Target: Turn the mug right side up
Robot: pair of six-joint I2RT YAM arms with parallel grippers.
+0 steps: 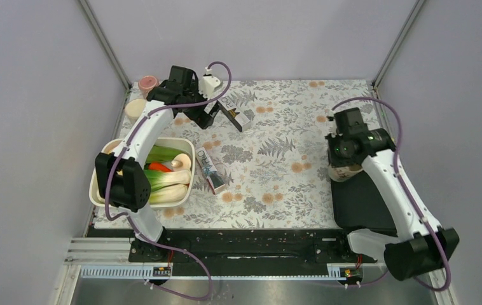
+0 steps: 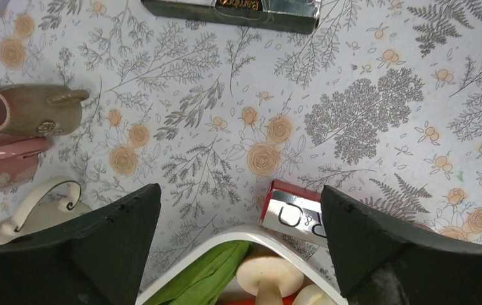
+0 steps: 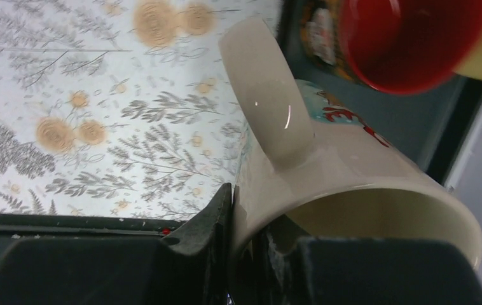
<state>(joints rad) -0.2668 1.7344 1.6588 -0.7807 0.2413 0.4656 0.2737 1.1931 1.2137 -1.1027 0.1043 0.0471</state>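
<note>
Top cam overhead, whole table; wrist cams close, downward

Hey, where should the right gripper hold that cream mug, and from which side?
Grip the mug by its thin rim wall beside the handle, from the open mouth, one finger inside, one outside; the right gripper pinches it so now.
</note>
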